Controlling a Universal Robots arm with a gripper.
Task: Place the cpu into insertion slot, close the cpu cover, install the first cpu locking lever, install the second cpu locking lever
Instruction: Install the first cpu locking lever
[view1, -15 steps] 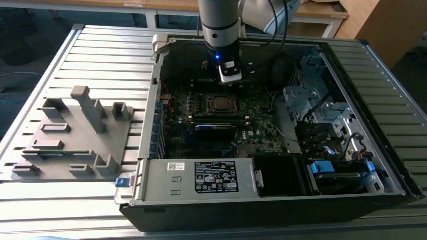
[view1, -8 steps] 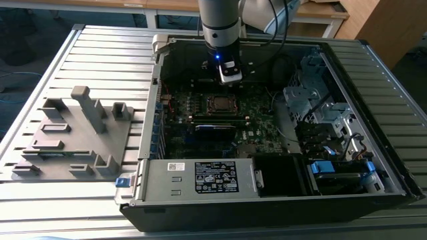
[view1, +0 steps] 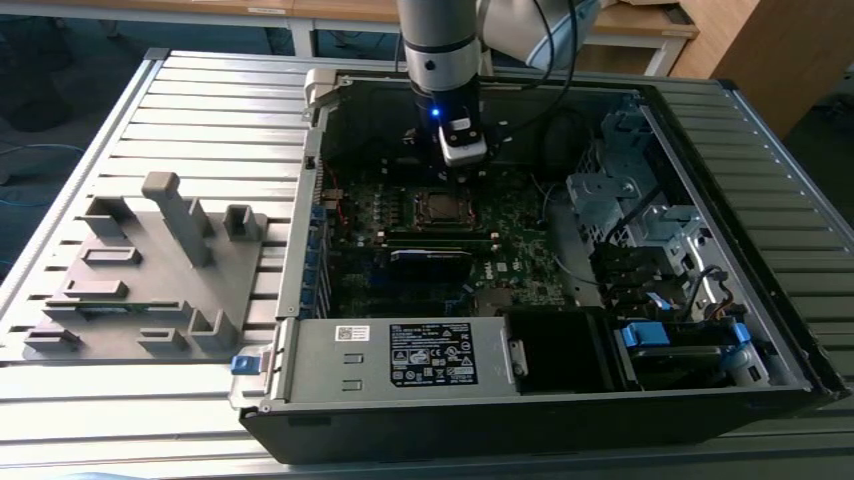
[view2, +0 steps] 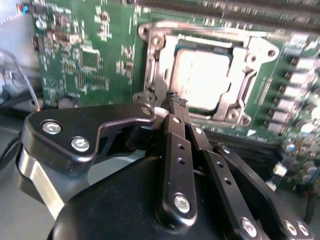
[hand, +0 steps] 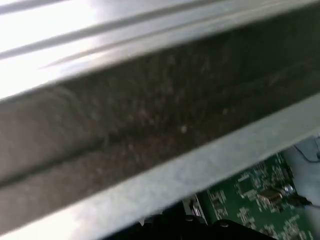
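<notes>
Ribbed grey metal tabletop (view1: 200, 110) fills the exterior view, carrying an open computer case (view1: 561, 400) lying on its side. On the exterior view's left, a grey plastic fixture (view1: 147, 280) with upright posts and recesses sits beside the case. Inside the case lies a green board (view1: 441, 250).

One arm (view1: 441, 40) reaches straight down into the case. Its gripper (view2: 177, 102) hangs just above the board, close to one edge of the socket.

In the second wrist view, the black fingers (view2: 175, 150) are drawn together to a narrow point, with nothing between them. Their tip sits just beside the silvery cover (view2: 250, 65), near a corner of its frame. The cover lies flat over the slot (view1: 435, 207). Through the cover's square window, the cpu (view2: 202, 80) shows its pale metal top, seated in the slot.

In the first wrist view, a grey metal case wall (hand: 150, 125) runs across at an angle, with a corner of the green board beyond it.
</notes>
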